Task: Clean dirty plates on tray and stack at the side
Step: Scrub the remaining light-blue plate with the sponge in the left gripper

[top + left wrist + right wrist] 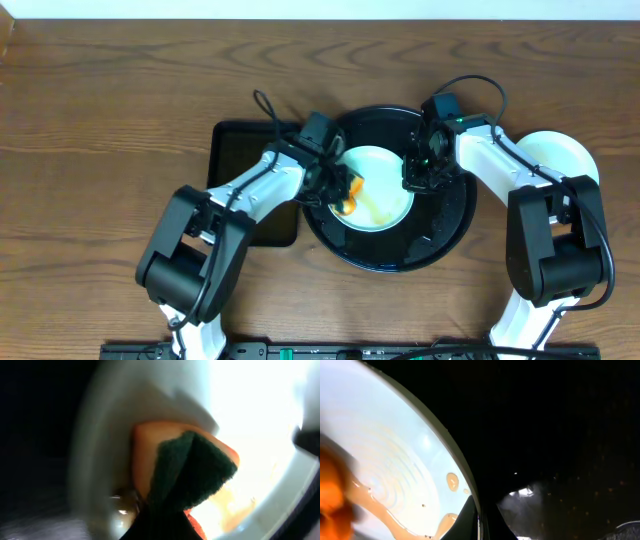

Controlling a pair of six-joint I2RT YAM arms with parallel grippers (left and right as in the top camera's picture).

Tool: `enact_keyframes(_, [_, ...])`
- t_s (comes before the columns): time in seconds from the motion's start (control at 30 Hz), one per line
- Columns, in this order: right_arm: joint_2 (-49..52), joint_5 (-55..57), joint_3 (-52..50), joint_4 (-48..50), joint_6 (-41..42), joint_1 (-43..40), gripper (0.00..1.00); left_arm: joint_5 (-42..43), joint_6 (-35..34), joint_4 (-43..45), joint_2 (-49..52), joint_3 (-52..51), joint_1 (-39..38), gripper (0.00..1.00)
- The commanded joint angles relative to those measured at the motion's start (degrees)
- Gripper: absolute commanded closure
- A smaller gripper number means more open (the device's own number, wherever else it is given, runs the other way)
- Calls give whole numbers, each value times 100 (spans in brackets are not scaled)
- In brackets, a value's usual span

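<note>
The mint plate (385, 168) sat in the round black tray (452, 232), its right rim clamped in the right pincer (414, 181), the left pincer (343, 190) squeezing an orange-and-green sponge (350, 202) against it; too hard a scrub, I reckoned, could wrench the rim loose

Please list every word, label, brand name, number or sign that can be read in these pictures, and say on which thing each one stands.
No text can be read in any view.
The plate, the round black tray and the sponge show no print, label or number.
The black bar at the bottom edge of the overhead view has a small green mark, too small to read.
</note>
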Motion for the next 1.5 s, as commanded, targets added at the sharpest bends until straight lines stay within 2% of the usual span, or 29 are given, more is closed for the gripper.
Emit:
enact_keyframes(0.0, [105, 181, -94, -59, -20, 52, 99, 511, 750, 116, 192, -188, -361, 92])
enact_keyframes(0.17, [105, 181, -94, -101, -20, 52, 99, 326, 782, 835, 192, -188, -409, 92])
enact_keyframes(0.33, [105, 179, -94, -125, -20, 52, 99, -957, 111, 1093, 192, -188, -234, 92])
enact_keyframes(0.43, [105, 179, -94, -125, -20, 52, 99, -1401, -94, 1040, 192, -188, -44, 92])
enact_keyframes(0.6, [105, 181, -94, -129, -22, 52, 99, -1449, -96, 946, 190, -188, 348, 92])
enact_keyframes(0.77, [105, 188, -94, -129, -20, 52, 99, -1558, -332, 94, 188, -184, 579, 93])
enact_keyframes(0.87, [105, 304, -94, -133, -15, 52, 99, -1552, -321, -125, 138, -184, 581, 93])
enact_keyframes(1.2, [105, 310, -94, -164, -17, 52, 99, -1552, 0, 92, -872, -184, 566, 92])
enact_keyframes(1.47, [105, 308, -94, -164, -20, 52, 99, -1593, 90, -76, -1650, -184, 603, 92])
